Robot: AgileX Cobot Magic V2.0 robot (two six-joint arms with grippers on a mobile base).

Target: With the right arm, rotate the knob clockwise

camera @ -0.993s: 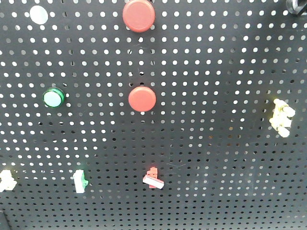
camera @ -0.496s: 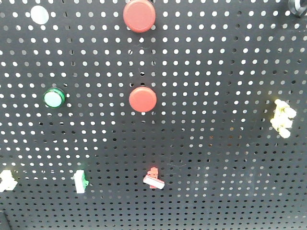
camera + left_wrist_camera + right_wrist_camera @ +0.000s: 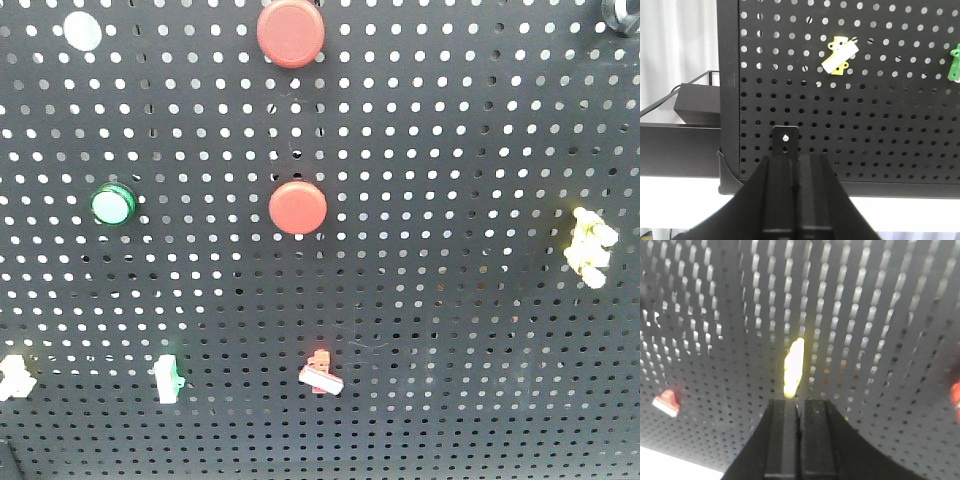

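Two red round buttons [image 3: 297, 207] sit one above the other on the black pegboard [image 3: 460, 150] in the front view, with a green button [image 3: 112, 204] to their left. The knob [image 3: 590, 245], a pale yellow piece, is mounted at the board's far right edge, about level with the lower red button. In that view its bar looks tilted, running from upper left to lower right. In the right wrist view the same knob [image 3: 793, 368] shows as a narrow yellow blade, long axis nearly vertical and leaning slightly to the right at the top, blurred by closeness. The right gripper [image 3: 799, 412] sits just below it, fingers pressed together with only a thin seam between them, not touching the knob. The left gripper [image 3: 795, 170] is also closed, near the board's lower left corner, below a second yellow knob [image 3: 840, 56] that has a green switch [image 3: 955, 62] off to its right.
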